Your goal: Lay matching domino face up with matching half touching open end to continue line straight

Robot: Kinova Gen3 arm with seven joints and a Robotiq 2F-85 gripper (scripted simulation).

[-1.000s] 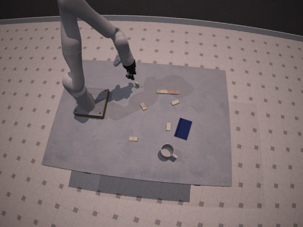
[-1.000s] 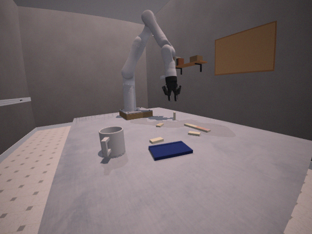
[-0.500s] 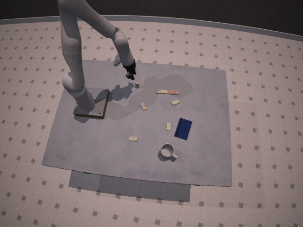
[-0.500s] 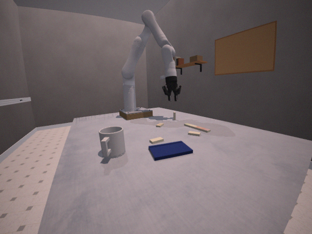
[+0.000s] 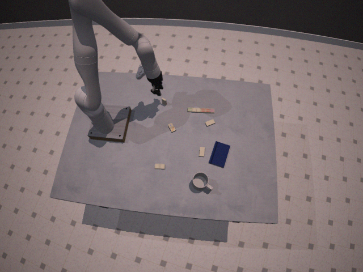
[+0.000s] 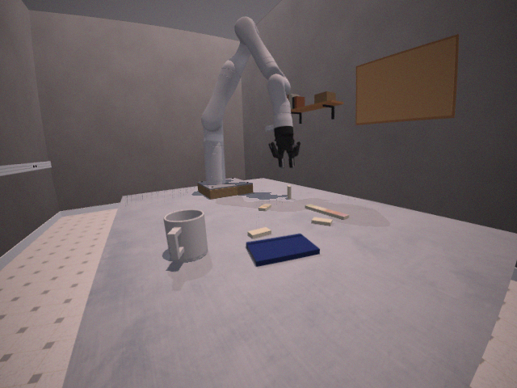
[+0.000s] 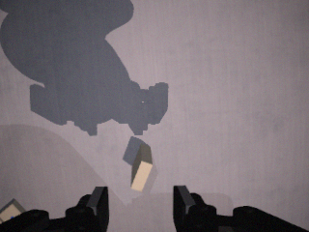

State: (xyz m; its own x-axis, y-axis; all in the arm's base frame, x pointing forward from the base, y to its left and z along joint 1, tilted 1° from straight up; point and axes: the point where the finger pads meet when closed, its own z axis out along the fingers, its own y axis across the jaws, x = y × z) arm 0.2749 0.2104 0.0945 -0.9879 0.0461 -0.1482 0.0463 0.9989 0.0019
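One upright domino point(image 5: 164, 101) point(image 6: 288, 192) point(image 7: 141, 169), below parted fingers point(image 5: 156, 91) point(image 6: 286, 162)

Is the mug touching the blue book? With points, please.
Apart. The top view shows it: a strip of bare table lies between the mug point(image 5: 200, 180) point(image 6: 186, 234) and the blue book point(image 5: 219, 154) point(image 6: 283, 249).

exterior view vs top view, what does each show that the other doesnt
Only the exterior: a wall shelf with boxes, and an orange-brown wall panel.

Only the top: a domino lying left of the mug, beyond it in the exterior view.

Both: the gripper, upright domino, domino line, blue book and mug.
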